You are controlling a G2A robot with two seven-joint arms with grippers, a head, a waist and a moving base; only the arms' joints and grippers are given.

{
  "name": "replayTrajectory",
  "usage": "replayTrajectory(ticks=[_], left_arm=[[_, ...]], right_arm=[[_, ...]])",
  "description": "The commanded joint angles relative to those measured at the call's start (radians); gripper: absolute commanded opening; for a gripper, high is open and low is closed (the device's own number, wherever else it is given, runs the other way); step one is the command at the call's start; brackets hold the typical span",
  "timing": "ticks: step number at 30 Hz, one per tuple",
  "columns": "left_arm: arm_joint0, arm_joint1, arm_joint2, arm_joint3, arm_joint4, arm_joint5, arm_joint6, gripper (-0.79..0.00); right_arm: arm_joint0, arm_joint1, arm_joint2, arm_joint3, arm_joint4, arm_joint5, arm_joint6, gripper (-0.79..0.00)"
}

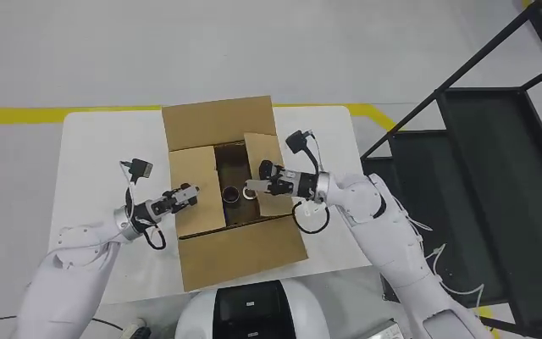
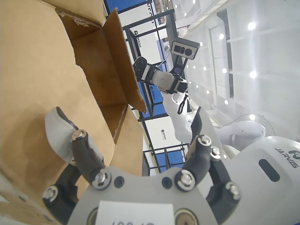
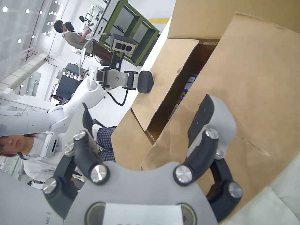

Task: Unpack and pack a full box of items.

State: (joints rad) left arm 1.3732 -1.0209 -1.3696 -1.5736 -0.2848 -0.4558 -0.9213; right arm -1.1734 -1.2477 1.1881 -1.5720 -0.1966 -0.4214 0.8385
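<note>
An open cardboard box (image 1: pixel 222 127) stands in the middle of the white table (image 1: pixel 102 161), its side flaps leaning in over the opening. In its dark opening I see a round dark item (image 1: pixel 229 197), and printed packaging (image 3: pixel 190 82) shows through the gap. My left gripper (image 1: pixel 188 196) is open at the outer side of the left flap (image 2: pixel 35 76), one fingertip (image 2: pixel 57 127) lying against the cardboard. My right gripper (image 1: pixel 261 180) is open at the inner edge of the right flap (image 3: pixel 248 76), one finger (image 3: pixel 207 113) over that flap. Neither holds anything.
A black metal stair frame (image 1: pixel 474 152) stands just off the table's right side. A yellow floor line (image 1: pixel 34 114) runs behind the table. Bare tabletop lies to the left of the box and along its right edge (image 1: pixel 334 136).
</note>
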Motion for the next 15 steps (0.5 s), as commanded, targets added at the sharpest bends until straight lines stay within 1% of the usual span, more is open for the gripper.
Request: replayTrajectory(ticks=[1, 4, 9, 15], left_arm=[[0.005, 0.001, -0.002, -0.009, 0.009, 0.002, 0.005, 0.000], [0.012, 0.002, -0.007, -0.018, 0.016, 0.003, 0.013, 0.000], [0.022, 0.004, -0.009, -0.031, 0.047, 0.009, 0.028, 0.000], [0.032, 0.003, 0.010, -0.043, 0.094, 0.016, 0.063, 0.000]], right_arm=[[0.032, -0.006, -0.041, 0.022, -0.010, 0.039, 0.006, 0.000], [0.075, -0.013, -0.084, 0.065, -0.026, 0.090, 0.011, 0.000], [0.108, -0.022, -0.131, 0.093, -0.031, 0.117, 0.008, 0.000], [0.116, -0.021, -0.147, 0.093, -0.046, 0.134, 0.009, 0.000]])
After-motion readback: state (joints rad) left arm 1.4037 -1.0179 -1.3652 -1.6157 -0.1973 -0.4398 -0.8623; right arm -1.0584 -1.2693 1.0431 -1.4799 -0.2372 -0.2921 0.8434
